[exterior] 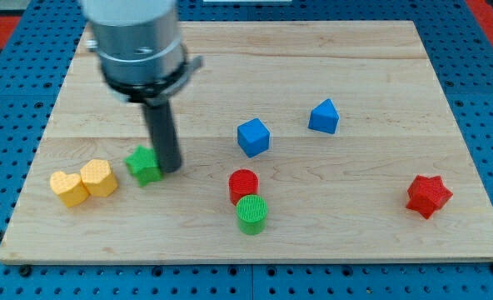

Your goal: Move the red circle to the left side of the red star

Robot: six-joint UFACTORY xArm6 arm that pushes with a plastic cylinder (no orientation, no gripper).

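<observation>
Lab bench, robot test setup — not a home or shop. A pale wooden board (255,225) lies on a blue perforated base (13,92) with a regular grid of holes, the kind used for fixing rigs. A grey machine arm (134,42) hangs over it. Small moulded plastic blocks are scattered about — clean, bare, no household clutter.
</observation>
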